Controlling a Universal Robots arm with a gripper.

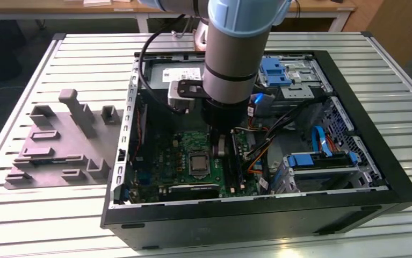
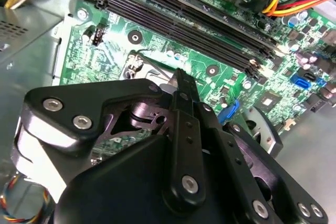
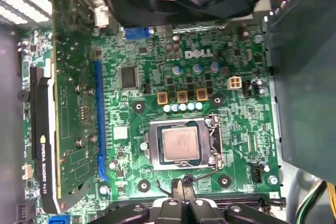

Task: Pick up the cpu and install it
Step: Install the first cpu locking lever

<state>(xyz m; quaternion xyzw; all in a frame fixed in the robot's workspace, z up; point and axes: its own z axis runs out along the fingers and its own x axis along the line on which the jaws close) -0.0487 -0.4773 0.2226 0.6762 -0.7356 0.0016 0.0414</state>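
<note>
We see the cpu (image 3: 180, 145) lying flat in the metal-framed socket (image 3: 184, 142) on the green motherboard (image 3: 231, 124), silvery top up, sides square to the frame. Our hand (image 3: 181, 195) hovers just beside the socket, fingers together, holding nothing.

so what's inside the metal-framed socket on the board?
The cpu lies flat inside the socket, silvery top showing, frame around it. Whatever is beneath the chip is covered.

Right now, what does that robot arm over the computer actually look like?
The arm is a thick silver-grey tube with a pale blue joint cap and a black band. A black cable loops beside it. The end effector is matte black, built of jointed links with silver screw heads.
</note>
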